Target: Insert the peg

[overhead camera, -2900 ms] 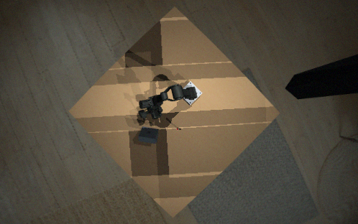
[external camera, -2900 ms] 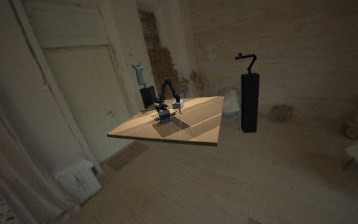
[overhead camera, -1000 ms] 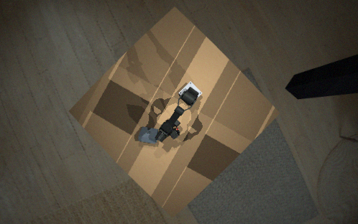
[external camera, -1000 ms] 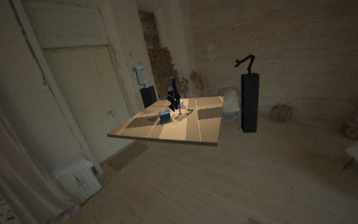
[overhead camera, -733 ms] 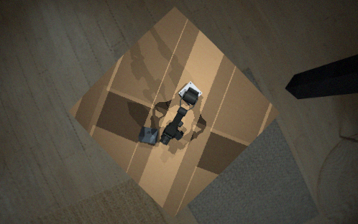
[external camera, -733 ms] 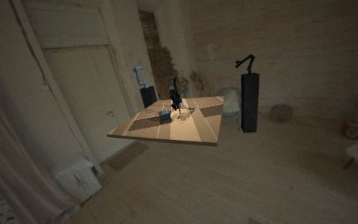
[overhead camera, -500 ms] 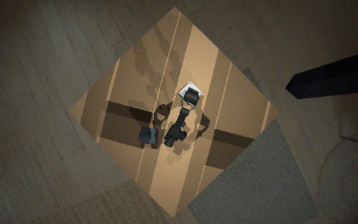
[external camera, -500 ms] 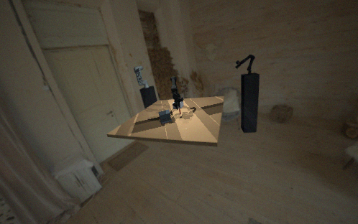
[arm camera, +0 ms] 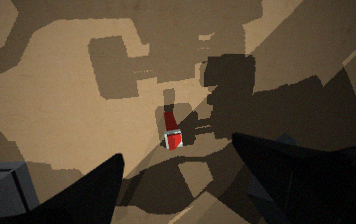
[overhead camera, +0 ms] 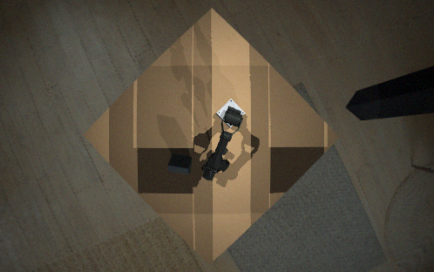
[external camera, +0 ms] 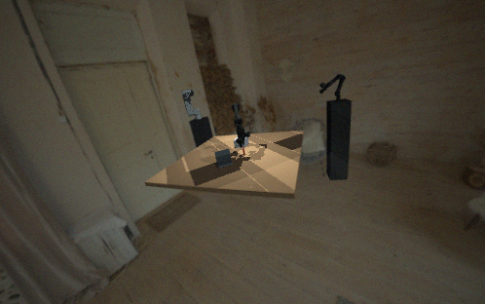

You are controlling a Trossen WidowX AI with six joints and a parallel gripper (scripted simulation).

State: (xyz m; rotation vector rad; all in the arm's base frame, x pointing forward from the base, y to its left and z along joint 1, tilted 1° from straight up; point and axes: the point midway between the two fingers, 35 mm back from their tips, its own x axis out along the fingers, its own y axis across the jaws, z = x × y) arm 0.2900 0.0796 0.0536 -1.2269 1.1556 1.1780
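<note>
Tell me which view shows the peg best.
Wrist. The red peg stands on the table, seen from above between the open gripper fingers. Exterior shows a tiny red sliver; in top the arm hides it.

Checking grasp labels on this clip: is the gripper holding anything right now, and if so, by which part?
Nothing is held. The gripper is wide open above the red square-sided peg, which stands free on the tan wooden table.

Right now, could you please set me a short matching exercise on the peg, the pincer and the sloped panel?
Things:
1. peg
2. pincer
3. sloped panel

States:
a. open, holding nothing
b. dark block resting on a shadowed strip of the table
c. red, standing on the table below the fingers

Pairs: 1-c, 2-a, 3-b
</note>
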